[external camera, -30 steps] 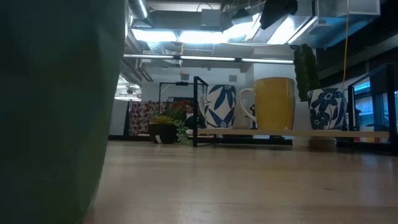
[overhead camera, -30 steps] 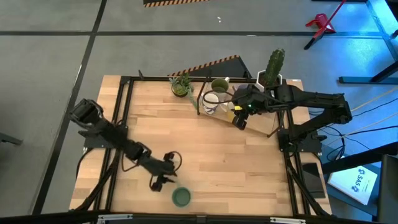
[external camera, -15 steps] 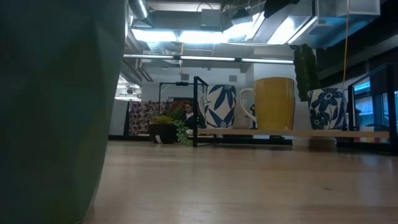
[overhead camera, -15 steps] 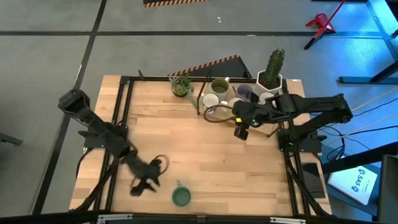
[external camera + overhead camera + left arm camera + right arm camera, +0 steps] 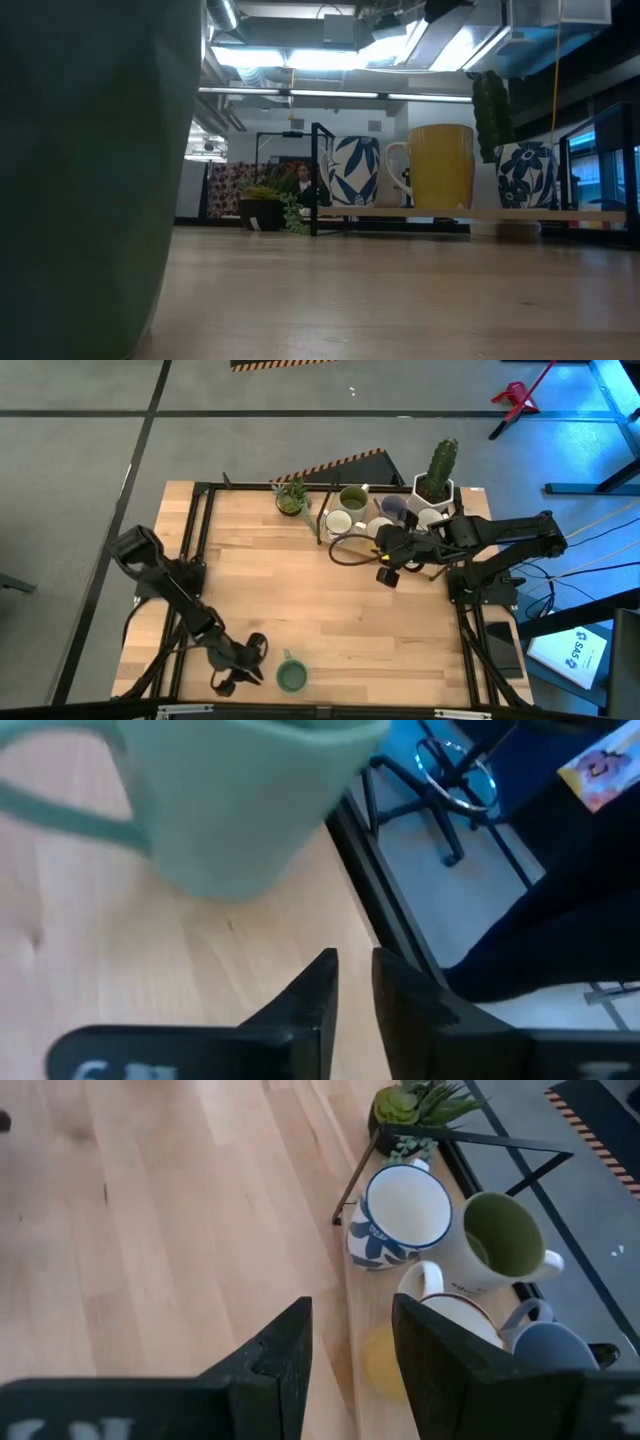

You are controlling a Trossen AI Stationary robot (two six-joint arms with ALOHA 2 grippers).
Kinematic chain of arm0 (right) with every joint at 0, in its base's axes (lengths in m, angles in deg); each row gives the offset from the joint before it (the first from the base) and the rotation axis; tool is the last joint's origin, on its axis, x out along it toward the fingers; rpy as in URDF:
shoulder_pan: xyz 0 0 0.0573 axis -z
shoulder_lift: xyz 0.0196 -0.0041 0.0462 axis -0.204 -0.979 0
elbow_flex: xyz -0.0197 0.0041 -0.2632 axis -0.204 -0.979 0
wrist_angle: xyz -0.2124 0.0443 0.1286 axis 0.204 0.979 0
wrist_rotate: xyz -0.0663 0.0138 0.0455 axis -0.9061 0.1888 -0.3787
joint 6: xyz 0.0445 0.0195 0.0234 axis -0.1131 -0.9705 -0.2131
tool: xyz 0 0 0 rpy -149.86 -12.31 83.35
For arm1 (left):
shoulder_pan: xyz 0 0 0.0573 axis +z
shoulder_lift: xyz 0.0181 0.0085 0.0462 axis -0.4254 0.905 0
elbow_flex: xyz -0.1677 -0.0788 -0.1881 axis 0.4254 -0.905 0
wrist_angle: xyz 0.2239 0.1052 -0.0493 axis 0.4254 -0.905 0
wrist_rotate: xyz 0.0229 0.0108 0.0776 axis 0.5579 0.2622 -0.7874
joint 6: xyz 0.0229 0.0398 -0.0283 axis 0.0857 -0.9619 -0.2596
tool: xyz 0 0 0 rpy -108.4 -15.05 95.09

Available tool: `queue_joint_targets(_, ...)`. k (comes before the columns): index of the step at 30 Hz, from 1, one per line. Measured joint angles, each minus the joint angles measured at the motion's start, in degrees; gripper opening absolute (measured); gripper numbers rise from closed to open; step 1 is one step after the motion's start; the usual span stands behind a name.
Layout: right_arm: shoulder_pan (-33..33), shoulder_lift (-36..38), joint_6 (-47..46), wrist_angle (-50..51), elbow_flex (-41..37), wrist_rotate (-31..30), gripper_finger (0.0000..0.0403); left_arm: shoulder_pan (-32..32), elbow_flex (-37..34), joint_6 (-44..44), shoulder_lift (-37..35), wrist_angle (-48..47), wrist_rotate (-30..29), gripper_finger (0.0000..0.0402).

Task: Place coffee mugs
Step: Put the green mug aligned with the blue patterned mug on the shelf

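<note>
- A teal green ceramic mug [image 5: 292, 677] stands alone on the pale wooden table [image 5: 320, 595], close to its near edge and a little left of the middle; in the low view it fills the left side of the picture [image 5: 90, 170].
- The left gripper [image 5: 236, 665] sits low over the table just to the left of that mug, not touching it. Its two dark fingers [image 5: 312, 995] are nearly together with only a thin slit between them, and nothing is held.
- At the far side, a group of mugs stands on a low shelf: a white mug with blue leaf pattern [image 5: 396, 1215], an olive green mug [image 5: 503, 1240] beside it, a cream-yellow mug [image 5: 440, 166], and a lavender-blue mug [image 5: 549, 1352].
- The right gripper [image 5: 388, 567] hovers above the shelf's front edge, by the cream-yellow mug. Its fingers [image 5: 285, 1355] are spread apart and empty.
- A small leafy green potted plant [image 5: 291, 497] stands at the left end of the shelf, and a white angular pot with a cactus [image 5: 437, 472] at the right end.
</note>
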Motion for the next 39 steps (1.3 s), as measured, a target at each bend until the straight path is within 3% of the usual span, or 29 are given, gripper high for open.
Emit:
queue_joint_targets(3,0.0,0.0,-0.1,0.0,0.0,-0.4,0.0127,3.0,0.0,-3.8,2.4,4.7,2.6,0.0040)
queue_joint_targets(7,0.0,0.0,-1.1,0.0,0.0,-0.4,0.0127,8.4,0.5,-7.6,6.4,13.0,10.7,0.0018)
queue_joint_targets(11,0.0,0.0,-1.3,0.0,0.0,-0.3,0.0127,12.5,3.4,-11.0,10.5,15.1,18.3,0.0002)
queue_joint_targets(19,0.0,0.0,-1.3,0.0,0.0,-0.4,0.0127,21.4,9.2,-16.9,14.1,15.5,18.7,0.0002)
queue_joint_targets(25,-0.1,0.0,-2.4,0.2,-0.1,-0.4,0.0127,31.0,9.2,-19.0,14.2,16.5,17.8,0.0002)
queue_joint_targets(29,-2.1,-0.2,-8.3,0.0,-2.5,-0.2,0.0127,37.0,9.8,-18.7,14.2,17.4,18.0,0.0002)
queue_joint_targets(32,-4.9,-1.2,-9.9,-2.5,-4.7,1.7,0.0127,40.9,10.8,-14.4,13.8,17.4,22.6,0.0002)
queue_joint_targets(35,-8.2,-3.5,-5.5,-10.2,-6.5,4.3,0.0127,42.3,10.7,-10.6,11.2,16.2,29.2,0.0001)
queue_joint_targets(39,-11.6,-9.7,-2.9,-19.0,-7.1,6.5,0.0127,41.5,10.3,-11.8,2.8,9.4,29.7,0.0001)
